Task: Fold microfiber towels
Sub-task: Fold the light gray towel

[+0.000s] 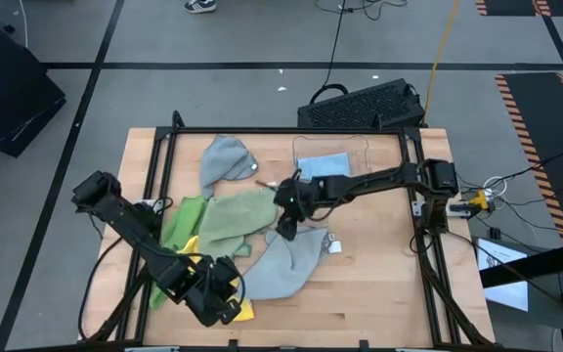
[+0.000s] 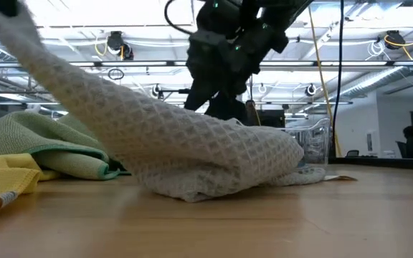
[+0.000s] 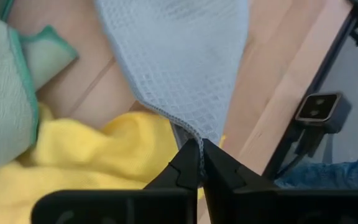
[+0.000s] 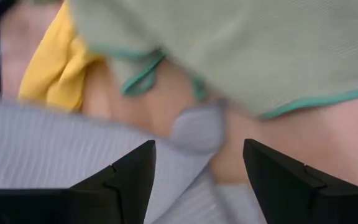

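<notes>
- Because the grey waffle-weave towel is soft, light and limp, it is best taken at a corner or hem.
- Left hand is pinching one corner shut at the table's near edge, beside the yellow towel.
- Right hand is hovering, fingers apart, over the opposite corner, beside the sage green towel.

Evenly lit from bright ceiling strip lights; soft shadows only. Blurred close up: grey waffle-weave microfiber towel, sage green towel.
</notes>
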`<state>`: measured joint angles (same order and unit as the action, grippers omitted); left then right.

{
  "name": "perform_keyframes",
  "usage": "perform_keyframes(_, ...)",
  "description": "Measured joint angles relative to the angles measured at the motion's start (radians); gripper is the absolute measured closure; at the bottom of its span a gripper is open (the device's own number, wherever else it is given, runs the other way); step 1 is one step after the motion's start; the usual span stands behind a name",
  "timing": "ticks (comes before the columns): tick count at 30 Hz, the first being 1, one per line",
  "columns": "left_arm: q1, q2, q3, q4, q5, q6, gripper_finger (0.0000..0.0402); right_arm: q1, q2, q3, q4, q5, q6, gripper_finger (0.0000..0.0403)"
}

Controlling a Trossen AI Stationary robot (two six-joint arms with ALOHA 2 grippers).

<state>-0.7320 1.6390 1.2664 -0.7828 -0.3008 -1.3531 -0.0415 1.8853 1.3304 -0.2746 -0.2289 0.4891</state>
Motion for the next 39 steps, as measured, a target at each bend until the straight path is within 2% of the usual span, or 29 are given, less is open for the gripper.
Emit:
perform_keyframes(5, -0.009, 0.0, -0.014, 0.0, 0.007, -0.018, 0.0397, 0.016, 0.041, -0.003, -0.031, 0.065, 0.049, 0.0167)
perform_keyframes(9, -0.01, 0.0, -0.014, -0.001, 0.008, -0.017, 0.0388, 0.011, 0.053, -0.002, -0.023, 0.099, 0.158, 0.0167)
perform_keyframes(16, -0.01, 0.0, -0.014, -0.008, 0.006, 0.008, 0.0395, 0.008, 0.079, 0.002, 0.084, 0.074, 0.25, 0.0167)
perform_keyframes(20, -0.01, 0.0, -0.014, -0.009, 0.003, 0.019, 0.0386, 0.017, 0.093, -0.001, 0.093, 0.075, 0.291, 0.0167)
perform_keyframes(26, -0.009, 0.0, -0.014, -0.044, 0.002, 0.033, 0.0396, 0.023, 0.125, 0.0, 0.102, 0.065, 0.381, 0.0167)
perform_keyframes(30, -0.009, 0.0, -0.014, -0.056, 0.002, 0.035, 0.0384, 0.023, 0.166, -0.002, 0.159, 0.008, 0.439, 0.017)
perform_keyframes(34, -0.01, 0.0, -0.014, -0.061, 0.002, 0.039, 0.0394, 0.022, 0.193, 0.001, 0.193, -0.032, 0.467, 0.0204)
perform_keyframes(36, -0.01, 0.0, -0.014, -0.059, 0.002, 0.037, 0.0397, 0.022, 0.2, 0.001, 0.194, -0.036, 0.465, 0.0238)
perform_keyframes(39, -0.01, 0.0, -0.014, -0.06, 0.002, 0.037, 0.039, 0.02, 0.203, 0.001, 0.188, -0.052, 0.457, 0.0311)
